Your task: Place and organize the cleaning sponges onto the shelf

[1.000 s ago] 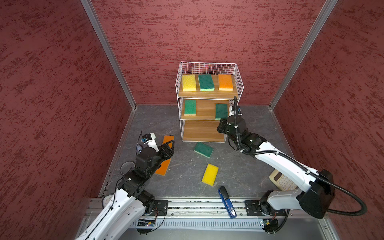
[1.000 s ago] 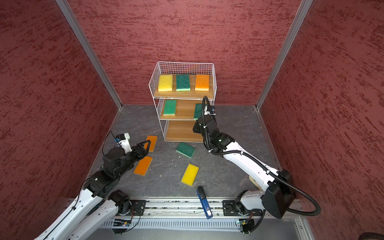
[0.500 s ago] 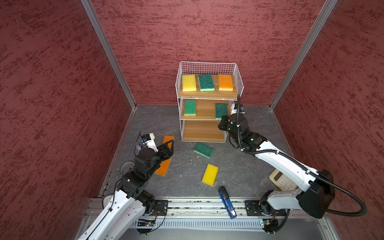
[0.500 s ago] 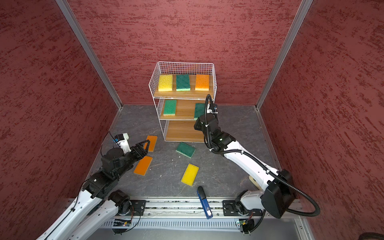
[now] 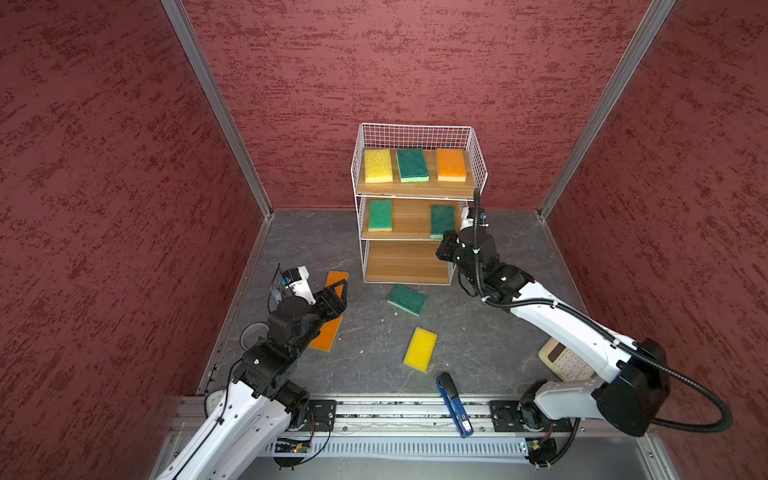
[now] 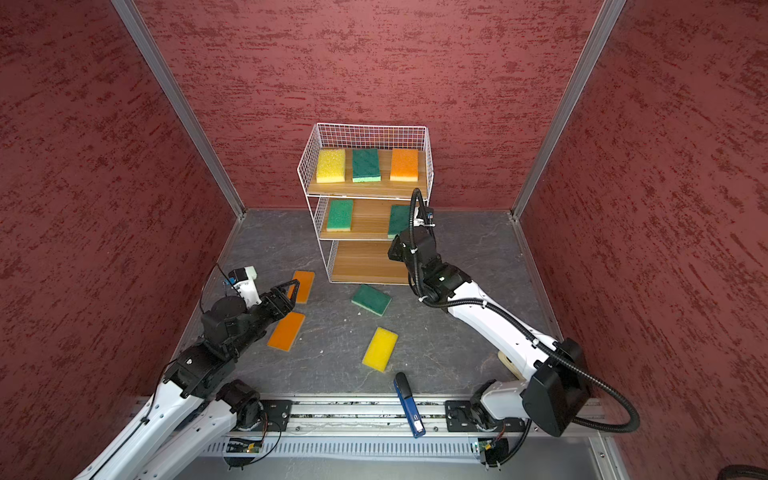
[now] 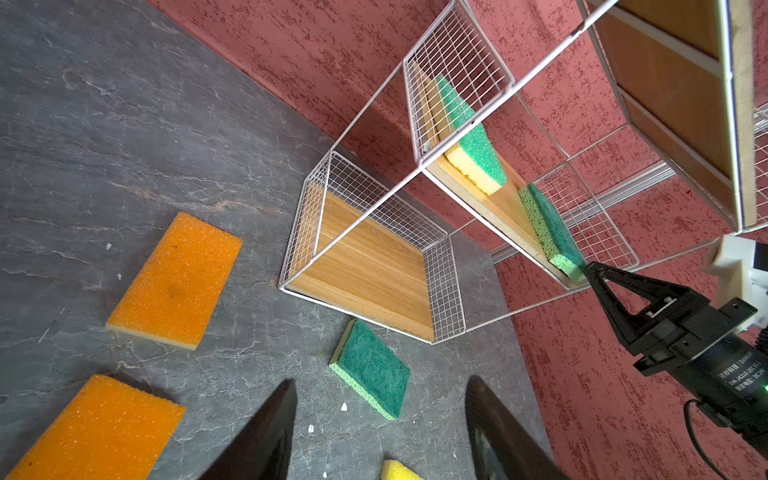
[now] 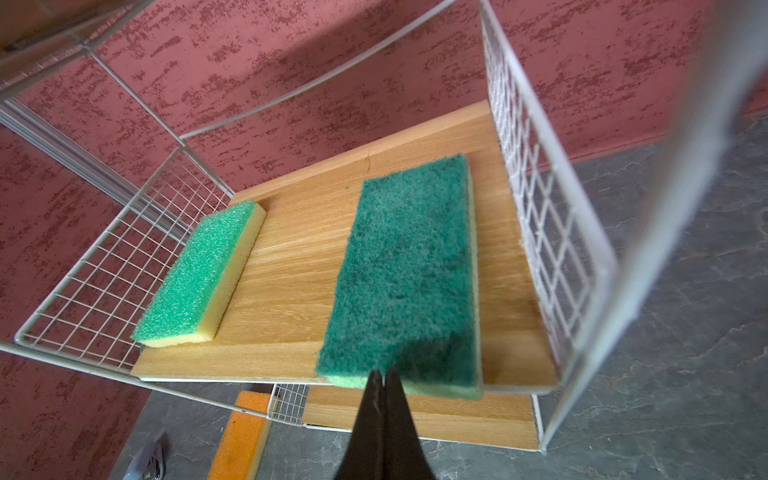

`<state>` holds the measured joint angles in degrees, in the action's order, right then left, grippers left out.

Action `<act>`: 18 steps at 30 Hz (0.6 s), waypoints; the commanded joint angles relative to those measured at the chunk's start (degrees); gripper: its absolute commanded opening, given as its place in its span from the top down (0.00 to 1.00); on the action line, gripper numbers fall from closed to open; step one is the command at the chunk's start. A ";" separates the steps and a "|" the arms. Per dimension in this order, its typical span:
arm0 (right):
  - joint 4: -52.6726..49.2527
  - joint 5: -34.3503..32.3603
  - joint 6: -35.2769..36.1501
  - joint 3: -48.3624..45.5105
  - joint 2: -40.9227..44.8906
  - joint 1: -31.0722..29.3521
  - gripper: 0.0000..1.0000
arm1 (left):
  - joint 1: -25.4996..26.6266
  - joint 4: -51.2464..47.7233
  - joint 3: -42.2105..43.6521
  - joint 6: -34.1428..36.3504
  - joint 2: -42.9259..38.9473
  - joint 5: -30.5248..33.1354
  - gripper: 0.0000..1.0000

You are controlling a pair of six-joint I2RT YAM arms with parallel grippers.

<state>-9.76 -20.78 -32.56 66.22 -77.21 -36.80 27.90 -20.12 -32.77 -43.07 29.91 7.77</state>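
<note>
The shelf (image 5: 415,127) (image 6: 370,126) holds a yellow sponge (image 5: 377,165), a green one (image 5: 412,165) and an orange one (image 5: 451,164) on top. Two green sponges (image 5: 380,215) (image 5: 442,220) lie on its middle board. My right gripper (image 8: 383,376) (image 5: 445,243) is shut, tips touching the front edge of the dark green sponge (image 8: 409,270). On the floor lie two orange sponges (image 7: 176,278) (image 7: 95,432), a green one (image 5: 407,299) (image 7: 372,368) and a yellow one (image 5: 420,348). My left gripper (image 7: 380,388) (image 6: 291,291) hovers open above the orange pair, empty.
A blue stapler (image 5: 454,405) lies at the front edge near the rail. A beige calculator (image 5: 561,361) sits partly under the right arm. Red walls close in three sides. The shelf's bottom board (image 7: 365,266) is bare.
The right wrist has shifted slightly to the right at the middle tier, its tips staying at the green sponge's front edge. The left arm has hardly moved.
</note>
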 commanded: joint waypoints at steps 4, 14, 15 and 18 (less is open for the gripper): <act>-4.18 1.88 -0.29 1.43 2.75 0.32 1.00 | -0.32 -1.12 0.01 -0.19 -2.04 0.23 0.35; -6.89 4.10 -2.06 0.85 2.82 0.28 1.00 | -0.37 -1.32 0.52 -1.19 -2.31 -0.41 0.35; -6.43 3.84 -2.07 0.84 2.68 0.32 1.00 | -0.33 -1.28 0.52 -1.18 -2.31 -0.34 0.35; -5.55 2.96 -1.84 1.35 1.86 0.32 1.00 | -0.30 -1.33 0.56 -0.96 -2.40 -0.22 0.35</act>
<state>-16.14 -17.30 -33.71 66.22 -75.22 -36.80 27.90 -21.47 -32.77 -44.14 28.05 7.73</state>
